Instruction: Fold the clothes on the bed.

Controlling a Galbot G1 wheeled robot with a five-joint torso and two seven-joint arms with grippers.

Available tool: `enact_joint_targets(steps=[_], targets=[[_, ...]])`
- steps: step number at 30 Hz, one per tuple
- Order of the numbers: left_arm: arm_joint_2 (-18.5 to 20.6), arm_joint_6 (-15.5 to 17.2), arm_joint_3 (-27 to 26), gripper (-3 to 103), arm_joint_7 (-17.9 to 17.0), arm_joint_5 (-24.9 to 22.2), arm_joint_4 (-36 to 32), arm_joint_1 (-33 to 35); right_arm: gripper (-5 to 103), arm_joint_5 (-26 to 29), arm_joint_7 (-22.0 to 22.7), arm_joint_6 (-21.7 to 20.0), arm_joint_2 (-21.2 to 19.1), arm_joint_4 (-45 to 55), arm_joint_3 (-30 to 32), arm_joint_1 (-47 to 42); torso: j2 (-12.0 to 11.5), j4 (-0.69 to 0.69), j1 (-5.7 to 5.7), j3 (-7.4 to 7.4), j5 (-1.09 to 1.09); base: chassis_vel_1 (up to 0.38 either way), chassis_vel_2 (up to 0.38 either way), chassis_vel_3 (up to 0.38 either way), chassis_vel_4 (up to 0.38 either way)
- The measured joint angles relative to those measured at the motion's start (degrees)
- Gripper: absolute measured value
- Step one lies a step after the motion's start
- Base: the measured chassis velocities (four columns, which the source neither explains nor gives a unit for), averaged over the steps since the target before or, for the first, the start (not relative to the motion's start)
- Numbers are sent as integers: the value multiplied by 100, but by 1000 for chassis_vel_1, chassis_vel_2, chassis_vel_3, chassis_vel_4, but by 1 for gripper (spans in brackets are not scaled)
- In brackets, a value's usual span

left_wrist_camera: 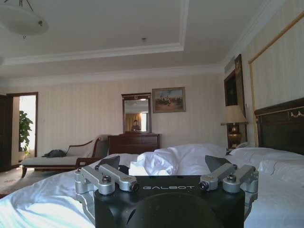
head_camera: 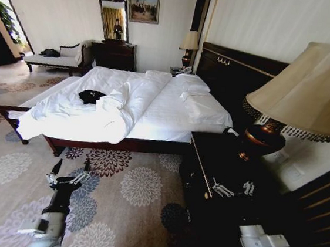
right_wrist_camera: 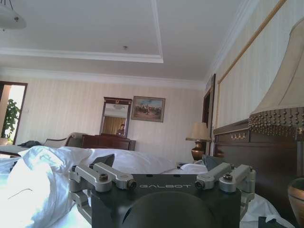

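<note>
The clothes point(head_camera: 91, 96), a small black heap, lie on the left half of the bed point(head_camera: 166, 115), on top of the rumpled white duvet point(head_camera: 114, 107). The bed has a dark frame and a tall dark headboard point(head_camera: 229, 77). My left gripper point(head_camera: 70, 169) hangs open over the carpet, short of the bed's foot and well away from the clothes. In the left wrist view its own gripper point(left_wrist_camera: 163, 164) is spread wide and holds nothing. My right gripper point(head_camera: 232, 188) is open above the dark nightstand; in the right wrist view that gripper point(right_wrist_camera: 159, 161) is likewise empty.
A dark nightstand point(head_camera: 219, 164) with a large fringed lamp point(head_camera: 310, 91) stands close on the right. A pale chaise point(head_camera: 59, 60) and a dresser with a mirror point(head_camera: 114, 53) line the far wall. Floral carpet point(head_camera: 129, 184) lies between me and the bed.
</note>
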Motion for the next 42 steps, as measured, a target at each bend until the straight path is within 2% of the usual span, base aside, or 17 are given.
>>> enact_joint_targets(steps=[2,3,4,13,22,31,42], targets=[[-9,19,1,100,-59,42,0,5,100,-22,-33,10,14,-15,-13,4,0,0,0,0,0,0,0,0,0],[-11,197,1,100,-227,77,-33,38,100,-75,-45,18,35,-37,-18,12,0,1,0,0,0,0,0,0,0],[-6,249,-3,100,-235,94,-68,55,100,-75,-45,18,45,-36,-16,15,0,0,0,0,0,0,0,0,0],[32,263,50,100,-46,124,-238,127,100,-32,-39,4,78,117,47,-47,0,0,0,0,0,0,0,0,0],[51,423,69,100,-39,61,-334,148,100,-38,9,-187,64,195,111,-166,0,0,0,0,0,0,0,0,0],[113,633,-41,100,-63,124,-318,158,100,-209,362,-555,70,293,137,-257,0,0,0,0,0,0,0,0,0],[128,650,-47,100,-84,112,-145,74,100,-297,335,-580,113,256,123,-255,0,0,0,0,0,0,0,0,0]])
